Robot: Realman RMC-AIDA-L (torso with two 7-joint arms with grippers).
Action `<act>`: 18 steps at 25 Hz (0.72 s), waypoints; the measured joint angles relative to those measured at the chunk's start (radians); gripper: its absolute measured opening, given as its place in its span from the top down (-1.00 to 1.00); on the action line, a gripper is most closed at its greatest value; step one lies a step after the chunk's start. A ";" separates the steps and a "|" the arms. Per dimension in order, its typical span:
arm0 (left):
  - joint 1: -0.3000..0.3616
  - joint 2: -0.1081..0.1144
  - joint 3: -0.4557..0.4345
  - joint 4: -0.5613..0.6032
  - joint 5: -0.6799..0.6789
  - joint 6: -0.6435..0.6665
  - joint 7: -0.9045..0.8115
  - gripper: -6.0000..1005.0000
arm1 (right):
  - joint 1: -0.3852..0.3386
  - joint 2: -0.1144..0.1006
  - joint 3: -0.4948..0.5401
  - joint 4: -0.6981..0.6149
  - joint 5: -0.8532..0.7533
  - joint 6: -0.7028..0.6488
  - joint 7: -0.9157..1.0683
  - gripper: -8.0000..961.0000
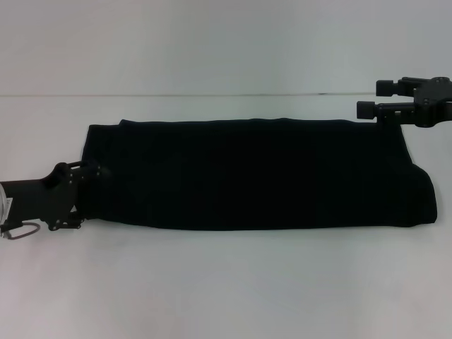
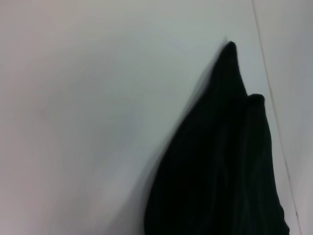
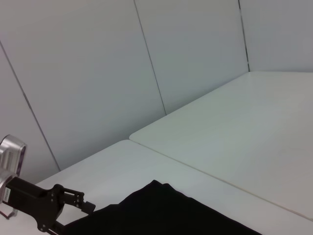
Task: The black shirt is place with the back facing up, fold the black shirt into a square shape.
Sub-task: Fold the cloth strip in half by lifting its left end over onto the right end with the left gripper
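Lying as a long, narrow band across the white bench (image 1: 226,289), the large black soft-fabric shirt (image 1: 254,173) is already folded lengthwise, its plain dark face up and no lettering shown. The left gripper (image 1: 95,171) is set at the shirt's left end, touching or just over the cloth; whether its jaws are closed on fabric cannot be told, since black metal merges with black cloth. The right gripper (image 1: 367,99) is held above the far right corner, its jaws seen spread apart and holding nothing.

The main risk is judged to be an uneven cross-fold: if only the top layer is caught at the left end, the lower layers may be dragged or left behind and the band skewed. The bunched right end could also be folded crooked, so that a lopsided shape, not a square, is produced.
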State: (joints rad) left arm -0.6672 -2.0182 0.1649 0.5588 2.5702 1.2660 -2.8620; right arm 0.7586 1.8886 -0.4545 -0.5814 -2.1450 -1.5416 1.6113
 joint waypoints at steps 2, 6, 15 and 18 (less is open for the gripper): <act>0.000 0.004 0.005 -0.001 0.002 0.010 0.037 -0.67 | 0.000 0.000 0.000 0.000 0.000 0.000 -0.001 -0.93; 0.000 0.007 0.007 -0.001 0.008 0.023 0.070 -0.64 | -0.001 0.000 -0.001 -0.001 0.000 -0.001 -0.001 -0.93; 0.003 0.008 0.013 -0.004 0.012 0.024 0.146 -0.60 | 0.000 0.000 -0.001 -0.003 0.001 -0.007 -0.001 -0.93; 0.002 0.007 0.018 -0.005 0.011 0.014 0.151 -0.58 | 0.001 0.000 -0.001 -0.003 0.001 -0.008 -0.001 -0.93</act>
State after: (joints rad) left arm -0.6655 -2.0115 0.1830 0.5537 2.5817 1.2799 -2.7111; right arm 0.7593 1.8883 -0.4556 -0.5844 -2.1444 -1.5494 1.6106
